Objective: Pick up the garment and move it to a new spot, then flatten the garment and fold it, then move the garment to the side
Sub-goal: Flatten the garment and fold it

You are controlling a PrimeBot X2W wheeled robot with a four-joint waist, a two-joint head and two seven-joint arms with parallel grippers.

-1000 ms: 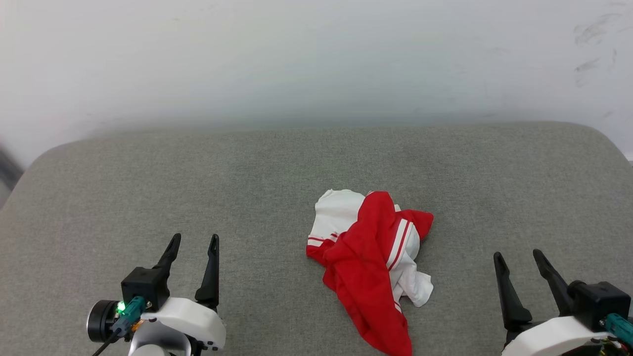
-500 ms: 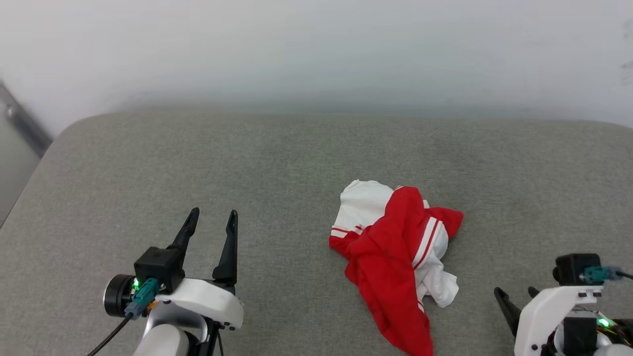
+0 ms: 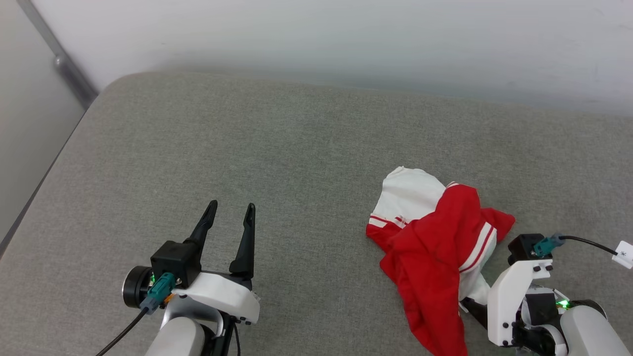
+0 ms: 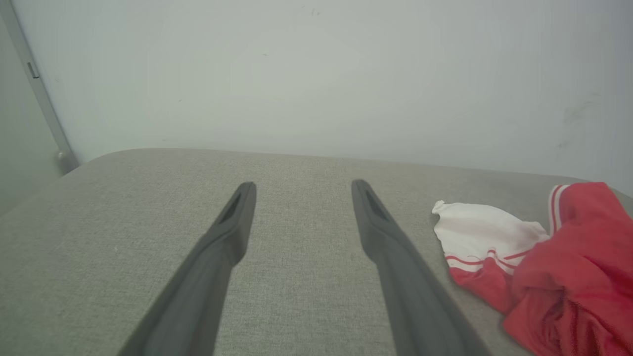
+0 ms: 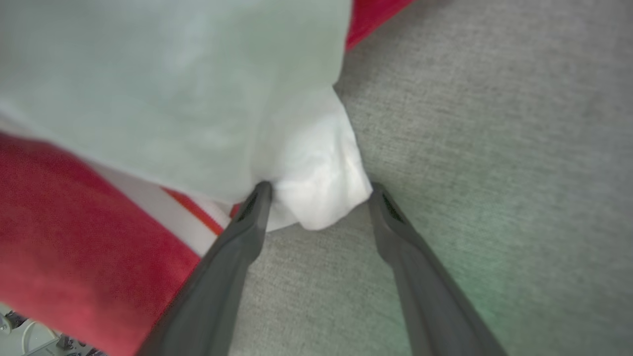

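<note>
The garment lies crumpled on the grey cushion, red cloth heaped over a white sleeve with red-striped trim. In the left wrist view the garment sits at the right edge. My left gripper hovers open and empty to the garment's left, well apart from it; its fingers point across bare cushion. My right gripper stands open at the garment's near right edge, a white fold between its fingertips. Its white wrist housing covers most of the fingers in the head view.
A pale wall runs behind the cushion. A grey metal strip slants down the far left, past the cushion's rounded left corner. A cable with a white tag trails from the right wrist. Bare cushion spreads left of the garment.
The head camera has swung, shifting the whole scene right. My right gripper has tipped over and come in against the garment's near right edge. The left gripper stays open; the garment's shape is unchanged.
</note>
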